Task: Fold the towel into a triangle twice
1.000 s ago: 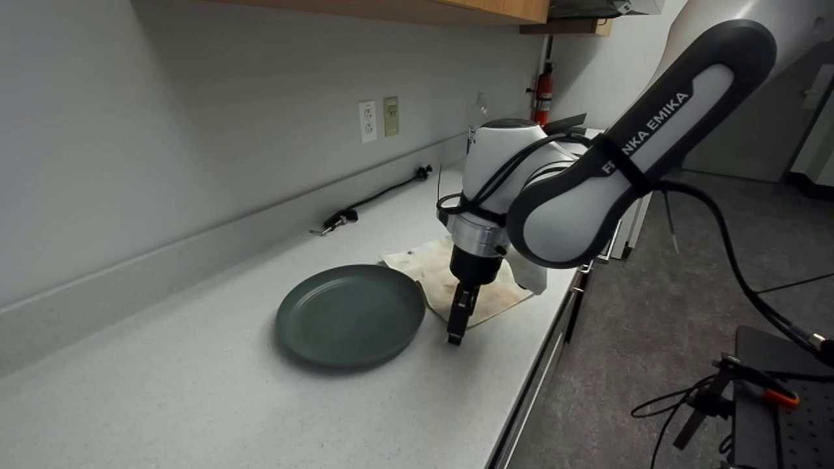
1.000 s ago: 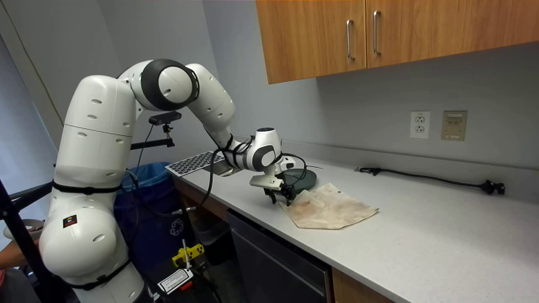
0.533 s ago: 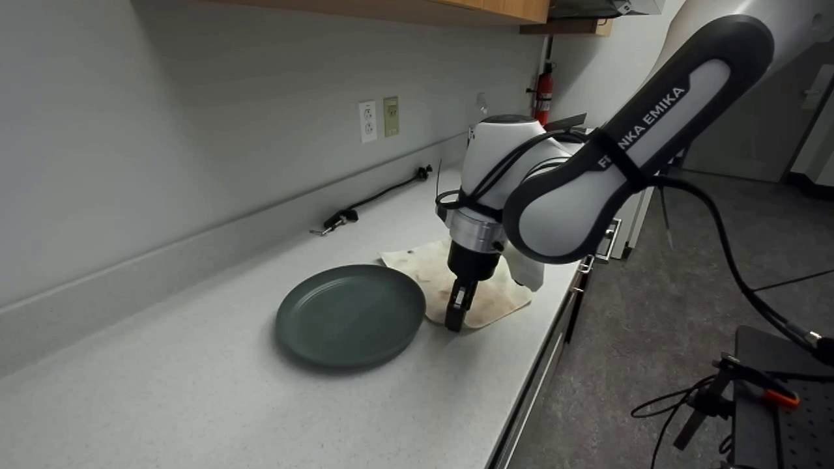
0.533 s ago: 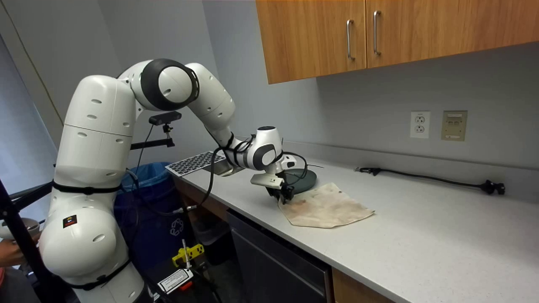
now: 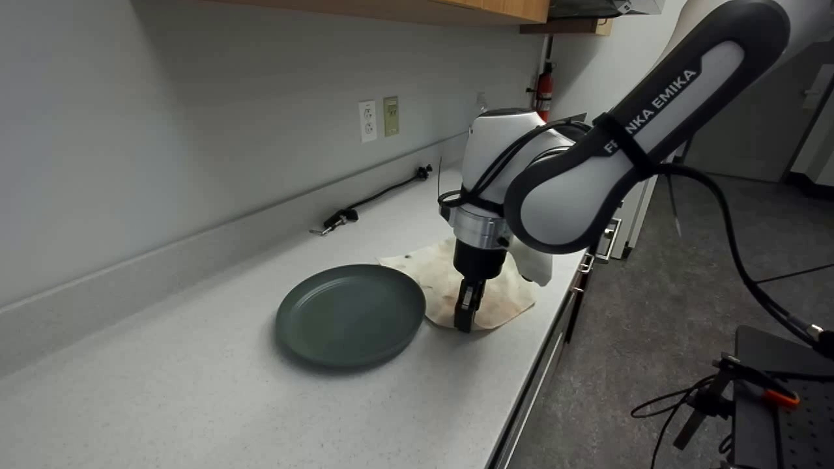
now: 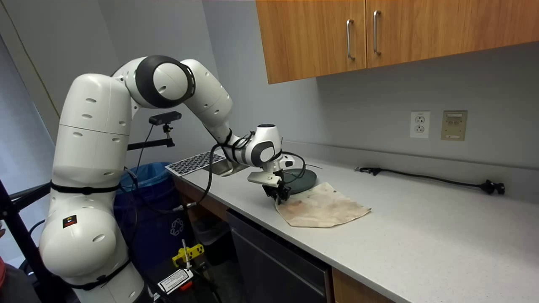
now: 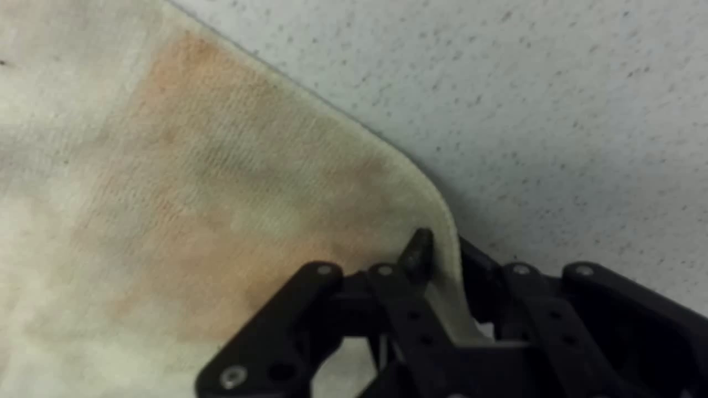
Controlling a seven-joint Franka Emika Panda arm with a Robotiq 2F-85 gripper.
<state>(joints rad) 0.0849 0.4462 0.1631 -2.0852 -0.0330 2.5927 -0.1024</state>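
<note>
The cream-beige towel [image 6: 324,206] lies spread on the counter beside the dark green plate, with brownish stains on it. In the wrist view a hemmed edge of the towel [image 7: 232,182] curves up and passes between the black fingertips. My gripper [image 7: 444,243] is shut on that edge, one finger on each side of the cloth. In an exterior view the gripper [image 5: 464,327] points down at the towel's near edge, close to the counter surface. The gripper [image 6: 281,201] also shows at the towel's corner nearest the plate. The arm hides part of the towel.
The green round plate [image 5: 352,316] sits right against the towel's side. A black cable with clamps [image 6: 433,179] lies along the wall. The counter's front edge [image 5: 541,365] runs close by the gripper. Wooden cabinets [image 6: 379,33] hang above.
The fingers were apart a second ago and have come together on the towel's edge. The gripper has shifted slightly, and the towel has slid a little along with it.
</note>
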